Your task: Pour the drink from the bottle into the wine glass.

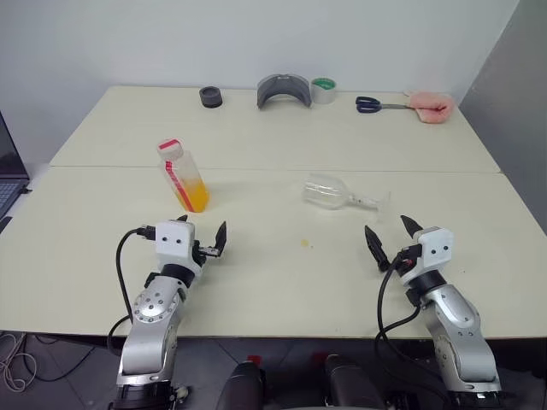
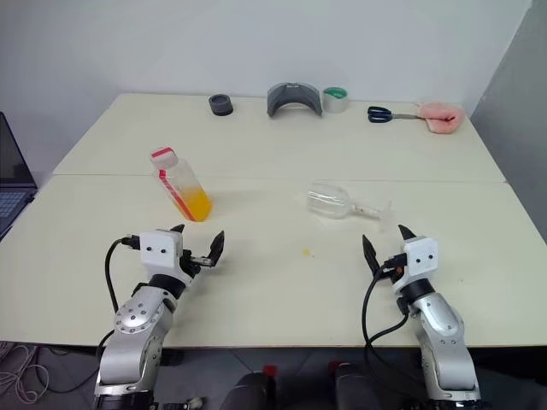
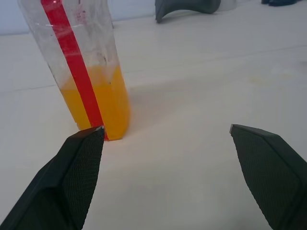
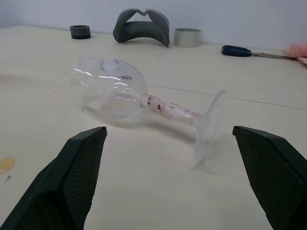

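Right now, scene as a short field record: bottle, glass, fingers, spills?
bottle: the bottle upright, cap on, drink filling its lower part
glass: the wine glass lying on its side on the table, empty
left gripper: fingers open, short of the bottle, holding nothing
right gripper: fingers open, short of the glass, holding nothing
spill: small orange drop on the table

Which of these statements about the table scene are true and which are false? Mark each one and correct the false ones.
1. The wine glass stands upright. False: it lies on its side on the table.
2. The bottle holds orange drink in its lower part. True.
3. The left tool is shut on the bottle. False: it is open, short of the bottle.
4. The right tool is open and holds nothing. True.
5. Scissors lie at the table's far edge. True.
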Action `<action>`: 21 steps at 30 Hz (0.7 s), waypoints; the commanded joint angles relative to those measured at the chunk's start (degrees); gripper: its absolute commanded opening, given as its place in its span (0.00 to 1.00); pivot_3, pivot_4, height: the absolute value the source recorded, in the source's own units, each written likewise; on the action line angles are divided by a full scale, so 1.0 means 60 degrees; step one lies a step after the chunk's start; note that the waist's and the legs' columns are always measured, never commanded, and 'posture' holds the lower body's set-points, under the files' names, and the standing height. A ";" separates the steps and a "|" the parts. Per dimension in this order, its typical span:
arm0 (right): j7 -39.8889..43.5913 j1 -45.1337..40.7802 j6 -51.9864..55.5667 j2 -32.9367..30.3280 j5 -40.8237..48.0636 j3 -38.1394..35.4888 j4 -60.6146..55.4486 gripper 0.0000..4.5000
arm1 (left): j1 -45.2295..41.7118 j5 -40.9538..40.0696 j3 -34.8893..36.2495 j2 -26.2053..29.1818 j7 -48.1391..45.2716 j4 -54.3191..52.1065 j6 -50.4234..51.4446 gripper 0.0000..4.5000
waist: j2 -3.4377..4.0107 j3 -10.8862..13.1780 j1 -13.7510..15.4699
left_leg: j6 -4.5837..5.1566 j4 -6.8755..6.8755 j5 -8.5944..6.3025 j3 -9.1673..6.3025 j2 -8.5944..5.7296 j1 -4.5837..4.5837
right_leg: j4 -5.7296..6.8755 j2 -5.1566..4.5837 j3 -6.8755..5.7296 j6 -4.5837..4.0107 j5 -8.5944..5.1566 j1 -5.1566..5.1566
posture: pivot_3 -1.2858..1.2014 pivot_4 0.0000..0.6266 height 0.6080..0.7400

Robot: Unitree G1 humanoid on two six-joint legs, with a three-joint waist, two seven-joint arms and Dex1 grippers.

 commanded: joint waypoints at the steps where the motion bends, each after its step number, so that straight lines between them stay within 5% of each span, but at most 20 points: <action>1: 0.0117 -0.0093 -0.0284 -0.0035 0.0022 0.0089 -0.0187 1.00 | -0.0022 -0.0256 0.0250 0.0187 -0.0262 -0.0289 -0.0462 1.00 | 0.0001 0.0000 0.0000 | 0.0000 0.0000 0.0000 0.0001 0.0000 0.0000 | 0.0000 0.0000 0.0001 0.0000 0.0000 -0.0001 | 0.52 0.24 1.00; 14: 0.0827 -0.0178 -0.0321 -0.0448 0.0139 0.0377 -0.0384 1.00 | -0.0013 -0.1207 0.0600 0.0094 -0.0488 -0.0249 -0.0291 1.00 | 0.0000 0.0000 0.0002 | 0.0000 0.0001 0.0000 0.0002 -0.0001 0.0000 | 0.0000 0.0000 0.0000 0.0000 0.0000 0.0000 | 0.52 0.24 1.00; 21: 0.2126 -0.0345 0.1212 -0.1170 0.1403 0.0754 -0.1150 1.00 | -0.0126 -0.1111 0.0945 0.0603 -0.0427 0.0168 -0.0132 1.00 | 0.0000 0.0001 0.0000 | 0.0001 0.0001 0.0000 0.0000 0.0000 0.0000 | 0.0000 0.0000 0.0000 0.0000 0.0000 0.0000 | 0.52 0.24 1.00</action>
